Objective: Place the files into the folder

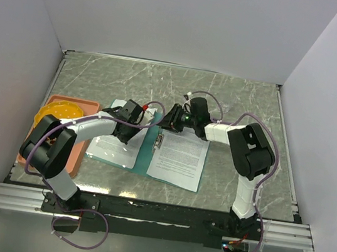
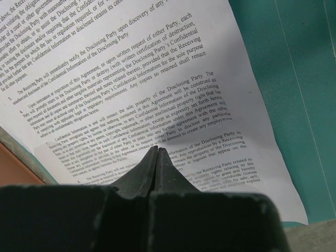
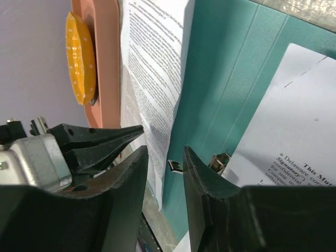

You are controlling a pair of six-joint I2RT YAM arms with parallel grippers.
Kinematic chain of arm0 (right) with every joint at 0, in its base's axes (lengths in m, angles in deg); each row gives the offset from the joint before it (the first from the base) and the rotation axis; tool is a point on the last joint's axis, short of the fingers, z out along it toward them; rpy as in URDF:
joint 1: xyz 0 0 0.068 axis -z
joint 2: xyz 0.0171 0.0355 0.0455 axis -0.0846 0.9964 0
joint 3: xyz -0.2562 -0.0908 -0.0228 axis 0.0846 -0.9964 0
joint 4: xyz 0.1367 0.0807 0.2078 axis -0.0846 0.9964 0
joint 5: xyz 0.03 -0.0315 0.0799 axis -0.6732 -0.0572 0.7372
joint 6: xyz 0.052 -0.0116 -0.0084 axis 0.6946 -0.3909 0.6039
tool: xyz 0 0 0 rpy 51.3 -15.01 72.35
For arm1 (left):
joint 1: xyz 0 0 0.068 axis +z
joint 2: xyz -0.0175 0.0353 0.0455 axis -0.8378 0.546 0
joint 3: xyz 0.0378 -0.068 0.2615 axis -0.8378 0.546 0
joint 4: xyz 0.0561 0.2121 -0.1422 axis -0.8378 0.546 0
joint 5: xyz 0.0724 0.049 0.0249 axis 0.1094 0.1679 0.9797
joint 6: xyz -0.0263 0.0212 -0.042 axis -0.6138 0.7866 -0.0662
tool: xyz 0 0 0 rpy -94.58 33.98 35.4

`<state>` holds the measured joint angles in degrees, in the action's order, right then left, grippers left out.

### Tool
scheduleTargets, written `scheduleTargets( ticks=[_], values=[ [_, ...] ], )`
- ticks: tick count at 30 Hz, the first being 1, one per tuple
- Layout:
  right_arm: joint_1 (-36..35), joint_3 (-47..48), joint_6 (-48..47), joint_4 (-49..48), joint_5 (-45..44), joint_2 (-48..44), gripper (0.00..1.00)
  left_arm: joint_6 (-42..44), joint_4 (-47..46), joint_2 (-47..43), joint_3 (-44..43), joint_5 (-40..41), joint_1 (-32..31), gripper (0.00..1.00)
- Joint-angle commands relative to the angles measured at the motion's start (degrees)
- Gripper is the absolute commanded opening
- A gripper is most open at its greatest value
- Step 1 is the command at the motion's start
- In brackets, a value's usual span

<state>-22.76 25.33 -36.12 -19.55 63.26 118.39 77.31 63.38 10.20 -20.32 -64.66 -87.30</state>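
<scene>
You have the thin teal-green plastic folder (image 1: pixel 147 150) lying open on the grey marble-patterned worktop (image 1: pixel 242 99), in front of both arms. One white paper sheet printed with black text (image 1: pixel 179 157) lies on the right half of the folder. A second printed white sheet (image 1: pixel 114 146) lies on the left half, and its left edge reaches over the folder towards the salmon-orange tray (image 1: pixel 79 151). In this tray sits a round yellow perforated object (image 1: pixel 57 116).

Your left pincer (image 2: pixel 158 150) is clenched, its two dark fingers pressed together with nothing between them. Its tip is on the left sheet or just above it; you cannot tell from the wrist view if it really touches the paper.

Your right pincer (image 3: pixel 164 157) is released, with a moderate gap between the fingers, and it grasps nothing. It hangs over the spine of the folder, near the far end. The small metal clip (image 3: pixel 219 162) at the spine shows just beyond its right finger.
</scene>
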Motion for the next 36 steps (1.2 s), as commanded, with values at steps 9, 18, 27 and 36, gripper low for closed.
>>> scheduleTargets(
  ticks=[9,18,27,36],
  values=[
    [-2.09,-1.59,1.18,-3.81,1.08,-4.44,0.39,0.70,-0.83,-2.12,-0.96,1.34,0.16,0.01],
    [-4.20,-1.85,1.79,-2.76,1.00,-5.49,0.39,0.79,-0.66,-2.64,-1.04,1.25,0.16,0.01],
    [-4.64,-6.16,2.59,-3.55,-0.32,-7.87,0.38,0.62,0.04,-3.08,-2.27,1.69,0.24,0.01],
    [-4.02,-10.19,-4.00,-0.12,-5.94,-17.26,0.29,-2.46,5.49,-6.33,-12.46,0.56,0.33,0.54]
  ],
)
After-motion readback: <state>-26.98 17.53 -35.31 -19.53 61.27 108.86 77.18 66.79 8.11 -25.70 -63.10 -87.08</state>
